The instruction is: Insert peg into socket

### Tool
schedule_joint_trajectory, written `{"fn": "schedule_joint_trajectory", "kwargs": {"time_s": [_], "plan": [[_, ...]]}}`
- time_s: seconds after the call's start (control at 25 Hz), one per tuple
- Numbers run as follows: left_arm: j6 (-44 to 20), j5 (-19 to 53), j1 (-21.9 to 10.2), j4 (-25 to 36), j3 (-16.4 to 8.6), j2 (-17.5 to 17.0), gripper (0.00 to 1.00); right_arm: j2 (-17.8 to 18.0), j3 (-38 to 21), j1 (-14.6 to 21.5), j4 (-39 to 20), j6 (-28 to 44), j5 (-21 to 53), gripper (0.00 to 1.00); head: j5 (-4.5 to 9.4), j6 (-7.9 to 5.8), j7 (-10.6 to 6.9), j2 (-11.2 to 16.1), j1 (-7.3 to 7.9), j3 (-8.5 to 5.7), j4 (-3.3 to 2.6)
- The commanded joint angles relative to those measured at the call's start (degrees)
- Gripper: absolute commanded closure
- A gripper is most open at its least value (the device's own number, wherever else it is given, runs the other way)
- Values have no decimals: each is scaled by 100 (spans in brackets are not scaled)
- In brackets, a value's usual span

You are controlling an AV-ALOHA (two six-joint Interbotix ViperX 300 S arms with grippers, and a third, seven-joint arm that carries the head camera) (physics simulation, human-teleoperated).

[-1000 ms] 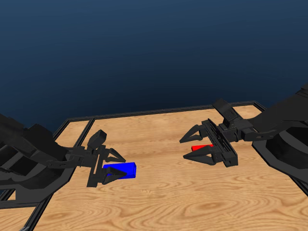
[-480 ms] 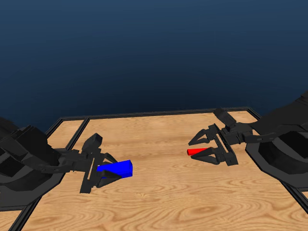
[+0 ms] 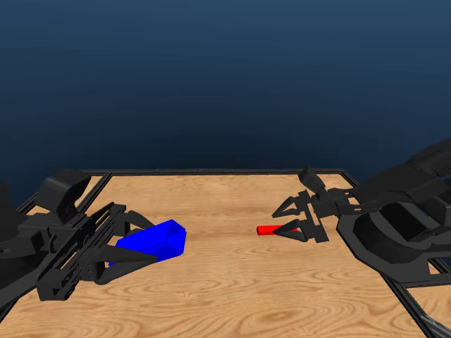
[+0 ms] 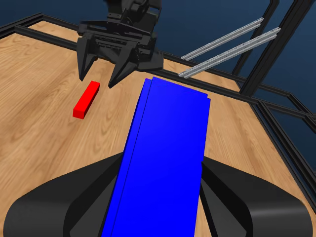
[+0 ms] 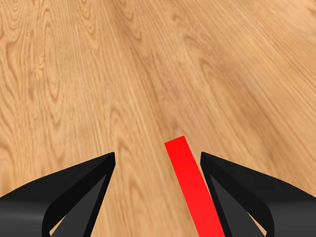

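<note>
Lifted since the earlier frame, socket (image 3: 152, 241) now tilted off the surface (image 3: 239, 282), clamped in left pincer (image 3: 144, 244); right pincer (image 3: 282, 221) spread wide around peg (image 3: 270, 229), lying right of centre.

Wooden desk (image 3: 232, 282) seen with light grain, bordered by black frame rail (image 3: 211, 171). Dark blue backdrop (image 3: 225, 70) rendered behind desk. Two silver slotted bars (image 4: 227, 44) observed side by side, beyond desk edge, slanted, in left wrist view.

No readable text, label, brand, number or sign on anything in view.
</note>
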Motion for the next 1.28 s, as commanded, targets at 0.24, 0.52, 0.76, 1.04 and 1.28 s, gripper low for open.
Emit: {"fn": "schedule_joint_trajectory", "kwargs": {"time_s": [0.24,0.52,0.76,1.04,1.28], "plan": [[508,143,-73,17,-514,-149,100,651,230,-126,-63,479,-684,0,-135,-34,26,16,-56,-111,-8],[552,298,-198,40,-648,-122,100,1132,334,-158,-155,709,-1107,0,-151,-30,95,55,-86,-141,-10],[502,444,-134,50,-694,-25,100,1368,254,-10,-165,656,-1171,100,-109,-24,116,65,-91,-164,-10],[850,1019,168,-408,-761,130,100,579,-557,367,-87,-65,-322,100,-66,17,158,10,-32,-135,13],[915,1090,128,-487,-848,136,100,22,-1604,591,-211,-524,819,100,-15,73,267,-76,93,-91,58]]}}
